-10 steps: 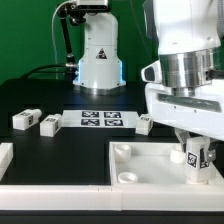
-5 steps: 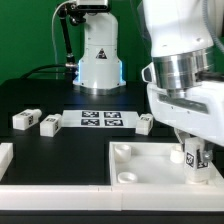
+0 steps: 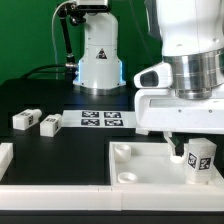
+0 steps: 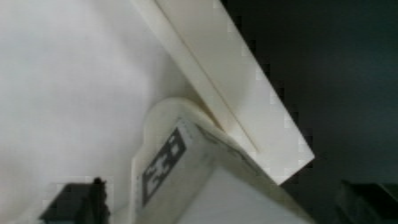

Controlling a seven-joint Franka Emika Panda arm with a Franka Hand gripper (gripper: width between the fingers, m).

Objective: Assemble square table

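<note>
The square table's white slab (image 3: pixel 150 166) lies with its raised rim up at the front of the exterior view's right. A tag-marked leg block (image 3: pixel 200 160) stands upright at the slab's right corner. My gripper (image 3: pixel 196 150) hangs straight over it. In the wrist view the leg (image 4: pixel 196 170) sits between my dark fingertips (image 4: pixel 75 200), which stand wide apart, and the gripper (image 4: pixel 219 202) is open around it. The slab's rim (image 4: pixel 222 70) runs past the leg. Two loose leg blocks (image 3: pixel 25 118) (image 3: pixel 49 124) lie on the black table at the exterior view's left.
The marker board (image 3: pixel 100 119) lies flat in the middle behind the slab. The arm's white base (image 3: pixel 98 55) stands at the back. A white border bar (image 3: pixel 4 158) shows at the exterior view's left edge. My hand hides the table area behind the slab's right part.
My fingers have spread from a narrower setting to wide open, letting go of the upright leg. The hand has shifted slightly and now hides the leg block that lay right of the marker board.
</note>
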